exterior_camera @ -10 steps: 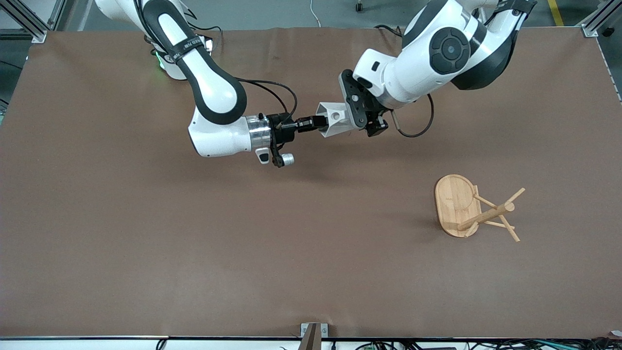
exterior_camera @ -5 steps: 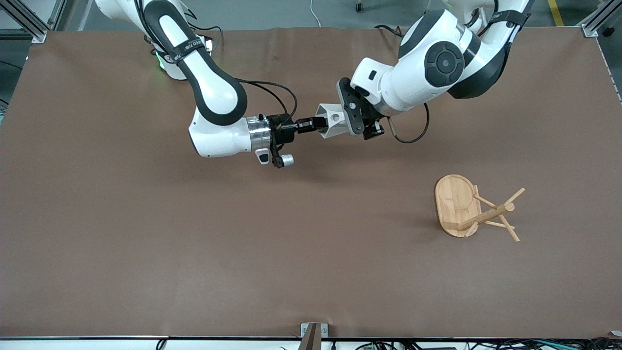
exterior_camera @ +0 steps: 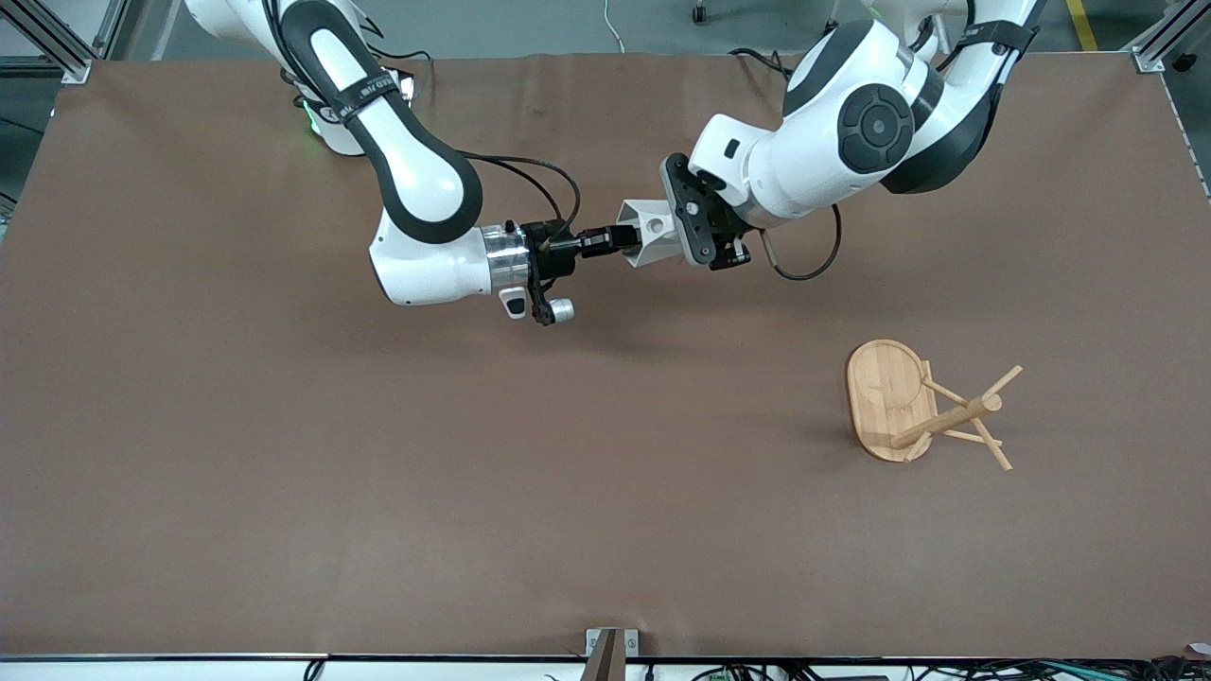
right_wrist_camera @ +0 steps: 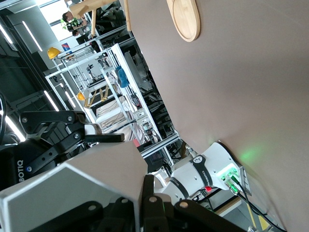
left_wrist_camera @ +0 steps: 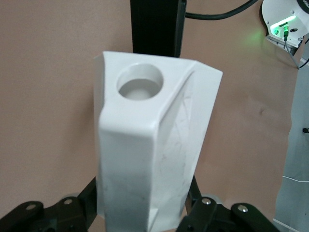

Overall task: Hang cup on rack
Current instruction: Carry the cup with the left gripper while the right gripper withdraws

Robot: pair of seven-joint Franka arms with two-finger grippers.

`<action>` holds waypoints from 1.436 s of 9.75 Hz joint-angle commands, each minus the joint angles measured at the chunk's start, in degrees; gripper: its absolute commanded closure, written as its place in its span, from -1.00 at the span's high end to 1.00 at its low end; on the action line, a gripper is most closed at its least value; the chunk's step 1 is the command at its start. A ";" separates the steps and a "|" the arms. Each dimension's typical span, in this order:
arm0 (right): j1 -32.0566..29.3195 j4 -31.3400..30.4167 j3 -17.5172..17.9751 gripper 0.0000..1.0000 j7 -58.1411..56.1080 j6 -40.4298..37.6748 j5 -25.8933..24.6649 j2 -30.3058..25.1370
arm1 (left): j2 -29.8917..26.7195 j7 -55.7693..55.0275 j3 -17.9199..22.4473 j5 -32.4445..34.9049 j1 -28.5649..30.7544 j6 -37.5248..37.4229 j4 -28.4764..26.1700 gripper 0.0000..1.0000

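- while both arms meet in the air over the middle of the table [exterior_camera: 284,492], the cup [exterior_camera: 649,232] hangs between the two grippers, clear of the brown surface.
- the right gripper [exterior_camera: 615,239] comes in level from the right arm's end, its fingers pinched together on the cup's rim at the mouth end.
- in the right wrist view, the fingers [right_wrist_camera: 147,195] sit closed against the pale angled wall of the cup [right_wrist_camera: 77,188].
- the left gripper [exterior_camera: 695,227] is at the cup's other end; its black fingers reach along both sides of the tapered body. in the left wrist view, the fingers [left_wrist_camera: 82,203] flank the cup [left_wrist_camera: 149,145], but it is not clear whether they press on it or stand just off it.
- the handle tab with its round hole faces up toward the front camera, and the left wrist view looks onto it too.
- the cup lies on its side, mouth toward the right gripper, base toward the left gripper.
- the rack [exterior_camera: 922,407] stands well apart from the cup, nearer the front camera and toward the left arm's end of the table; its oval base is flat on the surface with pegs angling off the post.
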 commanded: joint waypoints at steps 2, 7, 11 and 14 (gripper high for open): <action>-0.11 -0.52 1.05 -0.49 0.62 0.50 2.45 -1.00 | -0.50 -2.58 0.03 -0.64 2.02 1.97 -1.15 -0.94; -5.10 -0.52 0.26 1.00 3.49 0.59 1.75 -1.26 | -2.61 -2.85 2.21 -0.64 2.20 1.79 -2.82 -0.96; -16.43 0.35 -1.57 1.00 16.29 0.24 -16.10 -2.75 | -4.02 -10.91 13.00 -0.02 2.11 1.97 -5.81 -0.99; -17.25 5.54 -8.95 1.00 29.70 -0.64 -49.15 -3.90 | -3.32 -14.89 23.11 0.42 2.11 2.05 -6.86 -0.99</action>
